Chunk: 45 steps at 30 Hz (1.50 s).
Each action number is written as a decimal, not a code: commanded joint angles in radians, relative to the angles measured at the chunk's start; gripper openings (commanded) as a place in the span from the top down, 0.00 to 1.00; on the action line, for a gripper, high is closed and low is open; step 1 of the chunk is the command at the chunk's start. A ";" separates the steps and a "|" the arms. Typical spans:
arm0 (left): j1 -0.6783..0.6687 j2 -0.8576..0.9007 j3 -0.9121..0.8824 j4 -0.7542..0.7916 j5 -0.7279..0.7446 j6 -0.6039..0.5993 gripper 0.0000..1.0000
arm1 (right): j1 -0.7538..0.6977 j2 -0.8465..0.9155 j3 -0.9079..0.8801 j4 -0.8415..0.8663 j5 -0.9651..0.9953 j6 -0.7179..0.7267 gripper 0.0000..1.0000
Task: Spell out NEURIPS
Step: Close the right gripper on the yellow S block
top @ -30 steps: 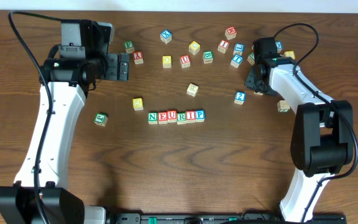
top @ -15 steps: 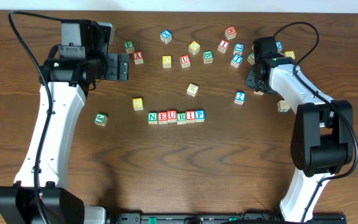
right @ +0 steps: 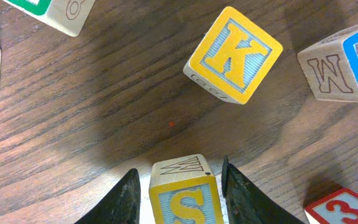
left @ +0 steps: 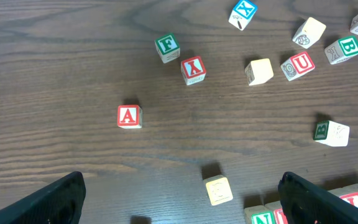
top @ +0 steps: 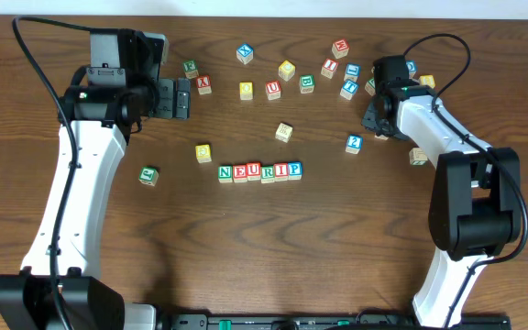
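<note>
Once it has grasped the S cube point(right: 185, 199), the right tool point(right: 180, 190) is best raised clear of the nearby K cube point(right: 234, 55); the S is to be set touching P point(top: 294, 170), ending the NEURIP row point(top: 259, 171) centred on the counter point(top: 246, 247). The left tool point(top: 183, 98) is released.

NEURIP row point(top: 259, 171) before scattered cubes point(top: 287, 70)

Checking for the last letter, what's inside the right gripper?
A yellow-faced S cube sits inside the right gripper. Its lower part is cut off by the picture's edge, so that part cannot be seen.
</note>
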State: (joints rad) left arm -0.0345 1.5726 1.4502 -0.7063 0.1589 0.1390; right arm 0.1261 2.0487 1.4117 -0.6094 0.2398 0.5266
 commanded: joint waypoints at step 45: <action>0.003 -0.004 0.026 0.000 0.006 0.010 0.02 | 0.018 -0.041 -0.005 -0.022 0.016 0.006 0.81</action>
State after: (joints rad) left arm -0.0345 1.5726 1.4502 -0.7067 0.1589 0.1387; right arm 0.1417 2.0666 1.4109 -0.6205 0.2405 0.5495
